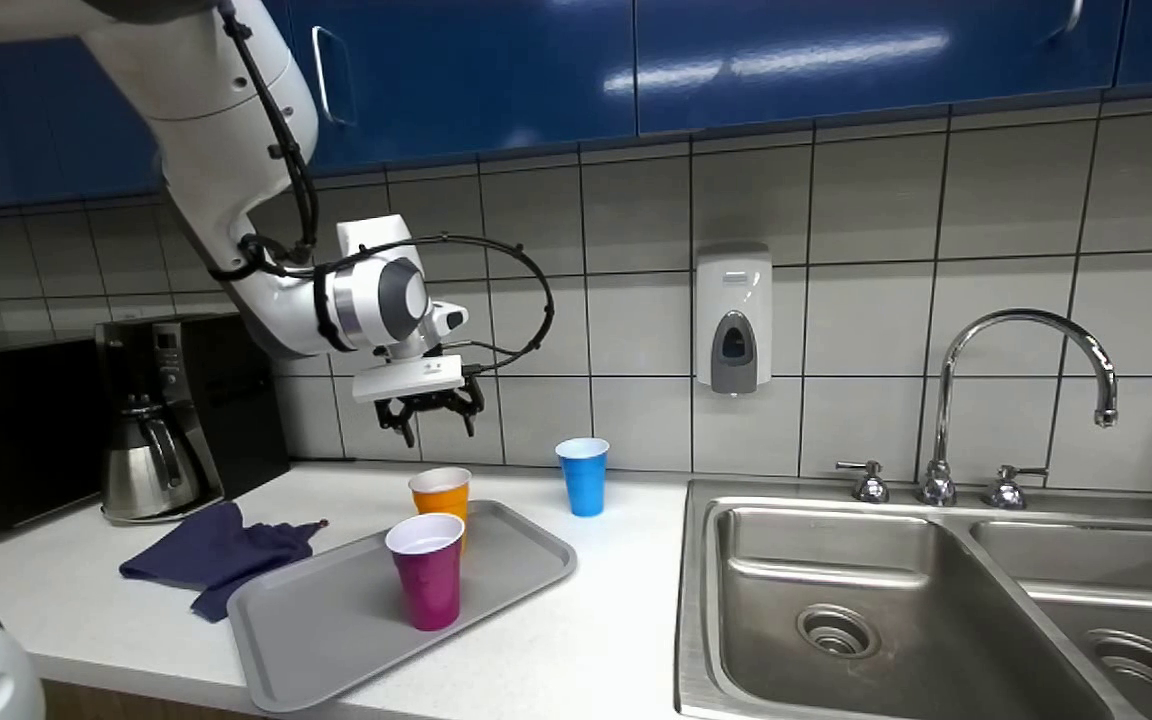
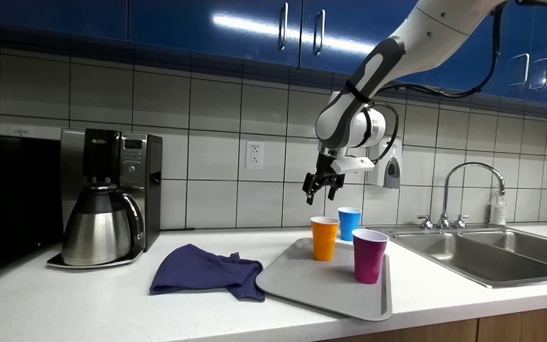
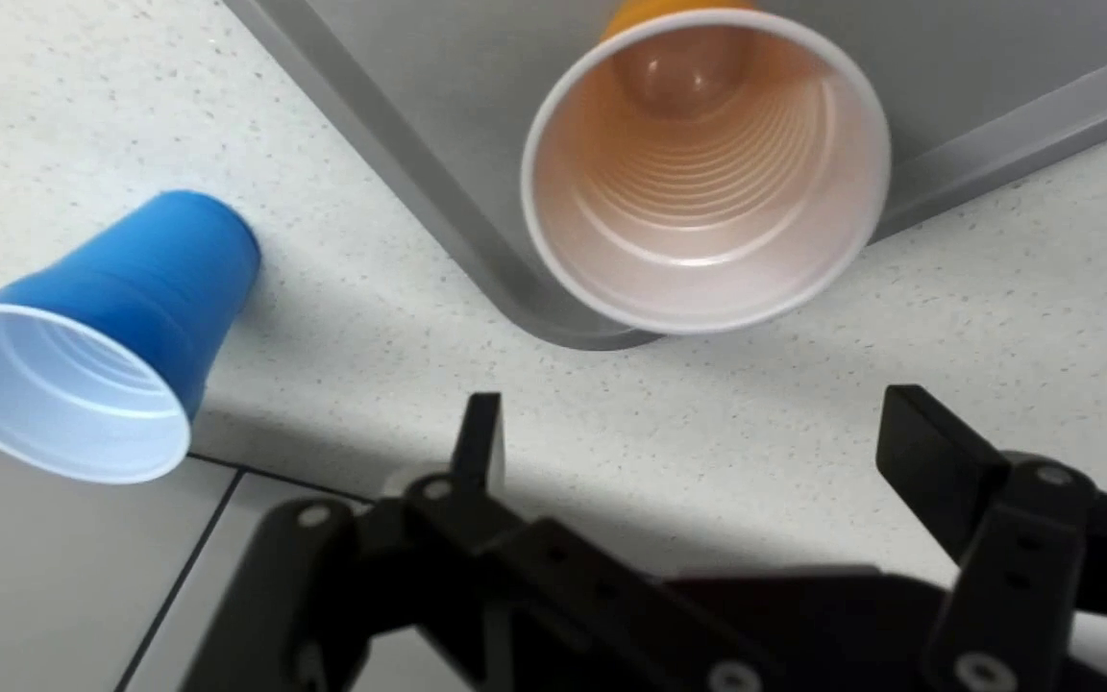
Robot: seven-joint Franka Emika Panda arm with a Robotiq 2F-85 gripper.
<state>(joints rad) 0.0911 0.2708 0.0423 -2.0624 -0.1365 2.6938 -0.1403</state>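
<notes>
My gripper (image 1: 439,432) hangs in the air above the counter with its jaws spread and nothing between them; the gripper (image 2: 321,198) points down. Nearest below it is an orange cup (image 2: 324,242), upright on a grey tray (image 1: 336,620). From above, the white inside of the orange cup (image 3: 698,192) shows just beyond the fingertips. A purple cup (image 1: 431,580) stands upright on the same tray, out of the wrist view. Off the tray, near the tiled wall, a blue cup (image 3: 159,279) stands on the counter; both exterior views show it upright.
A dark blue cloth (image 2: 207,273) lies crumpled beside the tray. A coffee maker (image 2: 107,199) with a steel jug stands near a black appliance (image 1: 26,420). A double sink (image 1: 836,590) has a tall curved faucet (image 1: 946,400). Blue cupboards (image 1: 476,70) hang above.
</notes>
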